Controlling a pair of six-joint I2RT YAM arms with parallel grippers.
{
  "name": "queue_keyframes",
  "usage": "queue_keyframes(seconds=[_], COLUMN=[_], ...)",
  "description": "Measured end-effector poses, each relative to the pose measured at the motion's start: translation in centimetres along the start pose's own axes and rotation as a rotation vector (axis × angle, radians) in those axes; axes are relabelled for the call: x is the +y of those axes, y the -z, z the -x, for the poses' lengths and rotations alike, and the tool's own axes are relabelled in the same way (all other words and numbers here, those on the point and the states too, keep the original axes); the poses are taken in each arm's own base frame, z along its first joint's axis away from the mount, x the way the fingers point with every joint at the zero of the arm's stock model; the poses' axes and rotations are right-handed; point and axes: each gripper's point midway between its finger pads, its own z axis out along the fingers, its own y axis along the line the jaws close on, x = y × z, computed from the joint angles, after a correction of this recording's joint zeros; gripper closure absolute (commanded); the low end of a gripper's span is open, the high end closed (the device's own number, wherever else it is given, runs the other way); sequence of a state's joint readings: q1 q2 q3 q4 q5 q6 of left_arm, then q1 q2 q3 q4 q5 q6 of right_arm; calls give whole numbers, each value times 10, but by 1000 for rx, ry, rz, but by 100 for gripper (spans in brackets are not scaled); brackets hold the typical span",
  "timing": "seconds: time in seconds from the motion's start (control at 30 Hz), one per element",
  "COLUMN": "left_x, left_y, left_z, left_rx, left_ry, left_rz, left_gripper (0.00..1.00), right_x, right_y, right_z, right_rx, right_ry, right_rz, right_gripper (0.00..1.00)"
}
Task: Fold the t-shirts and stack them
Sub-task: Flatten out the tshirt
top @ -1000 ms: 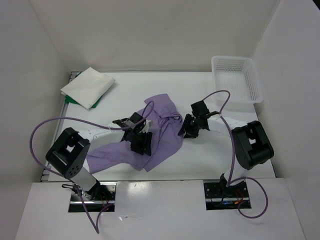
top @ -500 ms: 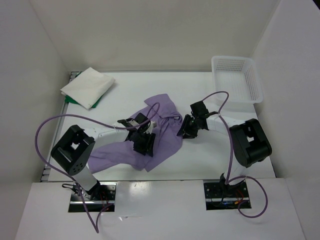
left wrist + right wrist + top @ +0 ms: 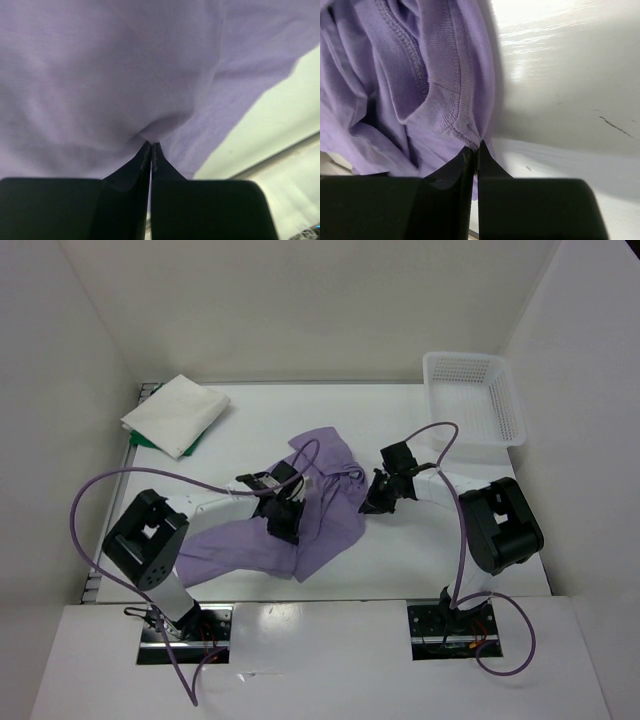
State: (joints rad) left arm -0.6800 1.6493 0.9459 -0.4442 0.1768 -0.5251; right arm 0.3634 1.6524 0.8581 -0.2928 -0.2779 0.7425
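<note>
Left pincer (image 3: 151, 150) gripping lavender t-shirt (image 3: 125, 65) fold at tips; right pincer (image 3: 475, 150) pinching its hem; grasping step in hand; next needing lifting, spreading flat

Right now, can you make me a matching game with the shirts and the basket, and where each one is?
Things:
1. lavender t-shirt
2. white t-shirt
3. white lattice basket
4. green t-shirt

Places:
a. at the far right corner of the table
b. crumpled in the middle, pinched by the left gripper and the right gripper
c. peeking out from under another shirt
d. folded, on top, at the far left corner

Pairs: 1-b, 2-d, 3-a, 4-c
</note>
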Motion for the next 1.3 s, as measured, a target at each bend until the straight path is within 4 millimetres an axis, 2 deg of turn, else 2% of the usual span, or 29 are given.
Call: queue_keyframes(seconds=[0.1,0.23,0.3,0.37,0.5,0.6,0.73,0.77,0.8,0.9,0.93,1.0,1.03,1.07,1.1,1.2,1.3], left_x=[-3,-1,12,34,91,143,197,207,216,232,234,236,235,233,229,213,198], left_y=[22,76,104,127,154,167,180,183,184,181,181,180,181,179,180,174,171], left_z=[21,68,89,105,134,180,263,283,299,321,323,319,316,309,298,240,174], left_rx=[-53,-202,-289,-359,-448,-527,-641,-677,-704,-726,-732,-727,-732,-731,-723,-676,-639], left_ry=[29,70,101,148,268,369,425,427,439,474,484,498,496,496,500,534,577], left_rz=[-37,-125,-149,-150,-108,-78,-82,-89,-100,-122,-122,-119,-117,-114,-111,-84,-29], left_gripper=[100,100,100,100,100,99,72,51,42,33,32,32,32,32,32,37,45], right_x=[-5,-18,-29,-38,-46,-45,-46,-47,-48,-51,-52,-50,-49,-48,-46,-43,-36], right_y=[1,4,8,13,24,31,31,29,27,24,24,28,32,34,36,41,49], right_z=[2,11,21,30,53,76,98,103,108,127,132,144,151,155,159,160,152], right_rx=[-6,-18,-33,-47,-81,-123,-149,-150,-154,-174,-184,-212,-230,-242,-251,-259,-257], right_ry=[-5,-32,-54,-75,-87,-74,-61,-60,-57,-56,-56,-55,-54,-51,-49,-40,-19], right_rz=[-19,-48,-68,-84,-101,-109,-125,-133,-141,-166,-173,-180,-182,-179,-174,-166,-146], right_gripper=[98,100,100,100,100,100,100,100,100,97,86,72,60,56,55,53,71])
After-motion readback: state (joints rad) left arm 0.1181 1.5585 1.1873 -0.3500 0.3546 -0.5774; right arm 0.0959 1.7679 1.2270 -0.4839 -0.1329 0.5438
